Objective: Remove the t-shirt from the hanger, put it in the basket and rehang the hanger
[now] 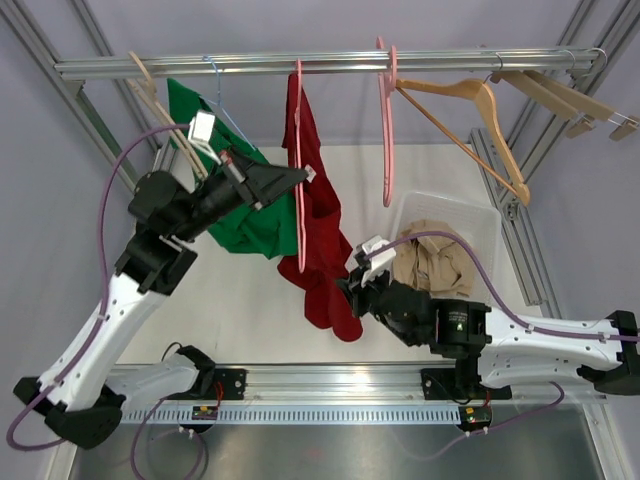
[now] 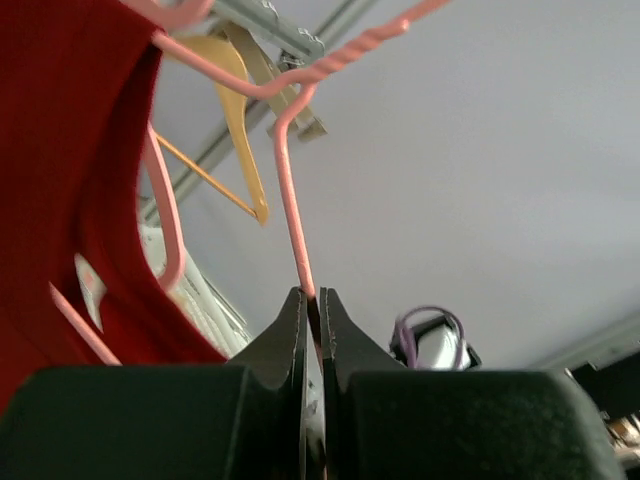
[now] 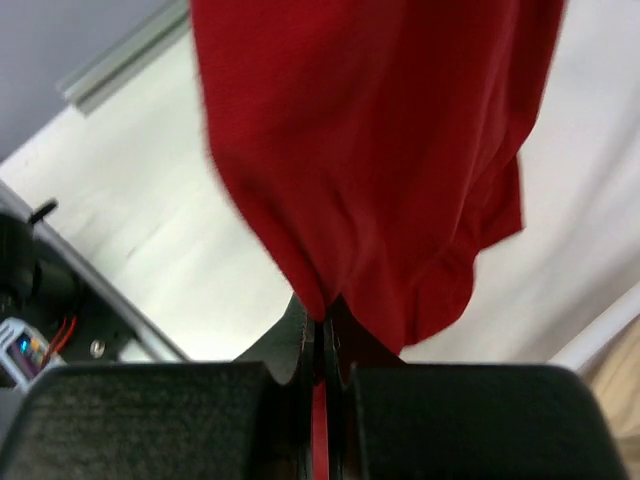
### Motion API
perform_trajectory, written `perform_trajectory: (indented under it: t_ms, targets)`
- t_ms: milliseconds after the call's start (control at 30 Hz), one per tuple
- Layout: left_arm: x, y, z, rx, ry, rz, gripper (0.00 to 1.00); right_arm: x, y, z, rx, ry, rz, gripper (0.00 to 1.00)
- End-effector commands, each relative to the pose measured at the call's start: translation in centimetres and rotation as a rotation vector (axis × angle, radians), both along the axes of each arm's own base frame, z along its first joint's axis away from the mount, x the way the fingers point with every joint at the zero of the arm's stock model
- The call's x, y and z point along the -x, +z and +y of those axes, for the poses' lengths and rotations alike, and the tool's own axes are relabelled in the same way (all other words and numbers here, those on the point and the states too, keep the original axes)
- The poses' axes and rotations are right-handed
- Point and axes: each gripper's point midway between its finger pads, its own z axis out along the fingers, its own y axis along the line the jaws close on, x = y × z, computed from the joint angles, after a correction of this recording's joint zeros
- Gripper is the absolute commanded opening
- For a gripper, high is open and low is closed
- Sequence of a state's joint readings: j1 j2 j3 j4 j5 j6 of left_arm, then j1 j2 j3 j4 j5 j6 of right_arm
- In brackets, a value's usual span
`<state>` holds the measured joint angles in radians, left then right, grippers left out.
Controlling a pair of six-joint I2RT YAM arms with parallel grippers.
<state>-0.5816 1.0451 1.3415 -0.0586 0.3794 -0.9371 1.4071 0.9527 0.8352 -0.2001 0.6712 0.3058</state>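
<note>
**A:** Top view: the red t-shirt (image 1: 318, 235) hangs on a pink hanger (image 1: 299, 150) from the rail (image 1: 320, 66). The left gripper (image 1: 303, 176) is up at the hanger and the right gripper (image 1: 350, 285) is low on the fabric. Can't really see the jaws from there, though.

**B:** The left wrist cam sorts that out: fingers (image 2: 285, 335) pinched tight on the hanger wire. On the right wrist cam they're clamped on the t-shirt's bottom edge.

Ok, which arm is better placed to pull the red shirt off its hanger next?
Right, probably. The right gripper is shut on the red t-shirt at its lower edge, so it can drag the cloth down and off. The left gripper is shut on the pink hanger wire, steadying it.
</note>
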Motion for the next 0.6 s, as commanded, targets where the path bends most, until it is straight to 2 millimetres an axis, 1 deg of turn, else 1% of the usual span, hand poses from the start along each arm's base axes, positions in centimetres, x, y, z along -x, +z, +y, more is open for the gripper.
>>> perform_trajectory:
  t_ms: [0,33,67,100,133,167,200,233,267,300,333,367,400,433,467,500,567]
  targets:
    - [6.2,2.4,2.2,0.079,-0.107,-0.181,0.0,-3.7,7.8,0.2,-0.106,-0.041,-0.152,0.0]
    - [7.7,2.0,3.1,0.067,-0.113,-0.18,0.0,-5.6,8.6,-0.6,-0.093,-0.085,-0.185,0.0]
    - [8.6,1.5,3.3,0.044,-0.132,-0.194,0.0,-6.4,10.2,-0.2,-0.133,-0.104,-0.22,0.0]
    - [9.3,1.1,3.5,0.037,-0.145,-0.197,0.0,-7.0,10.9,-0.2,-0.138,-0.109,-0.246,0.0]
    - [10.4,0.3,3.9,0.022,-0.161,-0.181,0.0,-7.9,11.6,-0.5,-0.135,-0.127,-0.277,0.0]
    - [11.5,0.0,4.0,0.01,-0.202,-0.192,0.0,-8.4,12.7,-0.1,-0.159,-0.124,-0.312,0.0]
    - [12.3,-0.1,4.2,0.008,-0.228,-0.196,0.0,-8.6,13.2,0.2,-0.166,-0.105,-0.332,0.0]
    - [13.4,-0.5,4.4,0.001,-0.259,-0.194,0.0,-9.1,13.9,0.1,-0.17,-0.108,-0.358,0.0]
    - [14.5,-1.0,4.4,-0.021,-0.308,-0.194,0.0,-9.2,14.6,0.4,-0.192,-0.104,-0.378,0.0]
    - [15.1,-1.4,4.6,-0.034,-0.325,-0.189,0.0,-9.1,15.1,0.7,-0.202,-0.08,-0.397,0.0]
    - [15.6,-2.5,4.7,-0.061,-0.343,-0.152,0.0,-9.0,15.4,0.9,-0.198,-0.058,-0.42,0.0]
    - [16.8,-2.8,5.1,-0.081,-0.371,-0.173,0.0,-8.9,16.1,0.9,-0.218,-0.045,-0.447,0.0]
    - [17.5,-3.3,5.3,-0.097,-0.389,-0.163,0.0,-8.2,16.4,1.5,-0.221,0.013,-0.47,0.0]
    - [18.0,-4.3,5.5,-0.118,-0.413,-0.128,0.0,-8.0,16.5,1.6,-0.21,0.037,-0.494,0.0]
    - [19.6,-4.6,6.0,-0.117,-0.45,-0.142,0.0,-8.0,16.7,1.6,-0.206,0.05,-0.506,0.0]
    - [20.2,-5.0,6.2,-0.119,-0.467,-0.134,0.0,-7.7,16.7,2.0,-0.2,0.095,-0.515,0.0]
    - [21.4,-6.3,6.6,-0.126,-0.514,-0.101,0.0,-7.7,16.6,2.0,-0.193,0.13,-0.508,0.0]
